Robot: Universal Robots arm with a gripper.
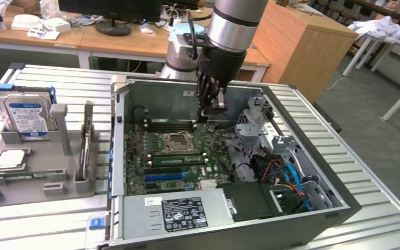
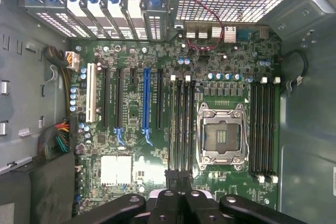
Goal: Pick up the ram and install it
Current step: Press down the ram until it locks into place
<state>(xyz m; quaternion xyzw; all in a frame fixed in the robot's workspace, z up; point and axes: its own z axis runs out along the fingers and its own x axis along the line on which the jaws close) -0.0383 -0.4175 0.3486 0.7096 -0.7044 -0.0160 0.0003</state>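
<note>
Gripper [image 1: 212, 110] fingers pressed together, can't tell if anything's pinched, hanging inside the open PC case [image 1: 158, 96] over the motherboard [image 1: 134, 156] next to the CPU socket [image 1: 179, 140]; ram [image 1: 175, 159] looks like the green stick seated between that socket and the blue slot [image 1: 164, 177].

The ram [image 1: 176, 159] is a long, narrow green board. It stands on its long edge in 1 of the black memory slots, between the CPU socket and the blue slot. Whether it is fully seated is unclear.
</note>
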